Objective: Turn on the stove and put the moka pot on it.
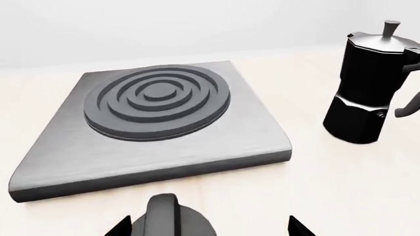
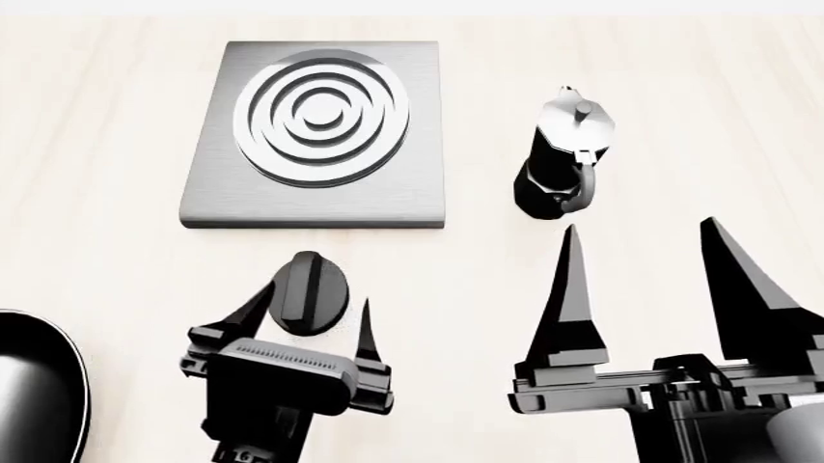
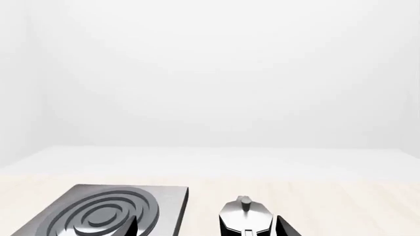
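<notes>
On pale wood, the spread left gripper straddles the round black knob; an off-centre close could slip off its ridge.

stove centre, moka pot to its right, knob in front, pan at left edge
</notes>
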